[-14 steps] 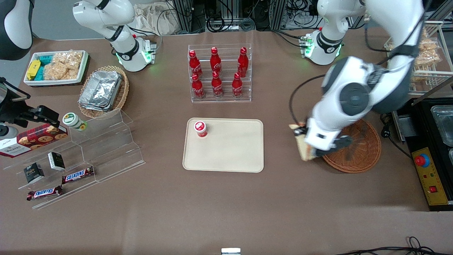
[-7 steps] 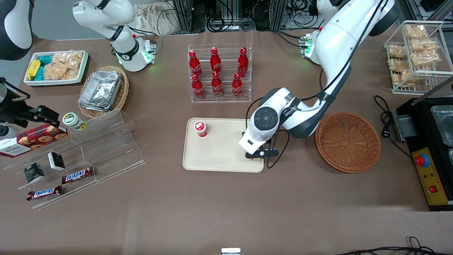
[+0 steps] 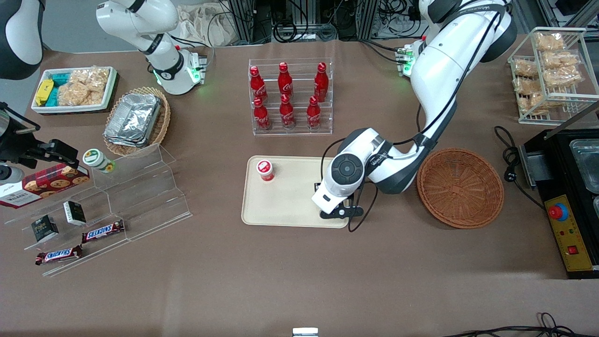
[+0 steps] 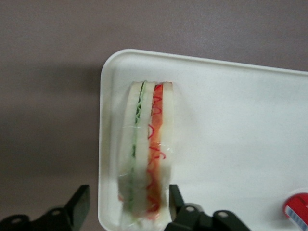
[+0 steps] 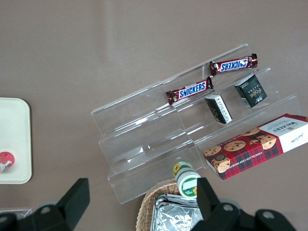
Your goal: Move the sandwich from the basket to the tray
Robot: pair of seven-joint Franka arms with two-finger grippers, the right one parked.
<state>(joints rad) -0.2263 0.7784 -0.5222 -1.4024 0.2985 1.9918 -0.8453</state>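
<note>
My tool [image 4: 129, 211] hangs low over the tray's [image 3: 290, 206] corner nearest the basket [image 3: 460, 187], its fingers [image 4: 79, 204] spread apart. The sandwich [image 4: 146, 154] lies between them on the tray, just inside the rim, filling stripes facing up; whether the fingers touch it I cannot tell. The basket sits on the tabletop [image 3: 299, 271] well apart from my tool. A red-capped cup [image 3: 265, 170] stands at the tray's farther corner.

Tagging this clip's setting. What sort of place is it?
Probably a lab mock-up of a snack counter: cola bottles in a clear rack, Snickers bars on acrylic steps, and cables along the table's edge. The pincer is open at the sandwich on the tray.
</note>
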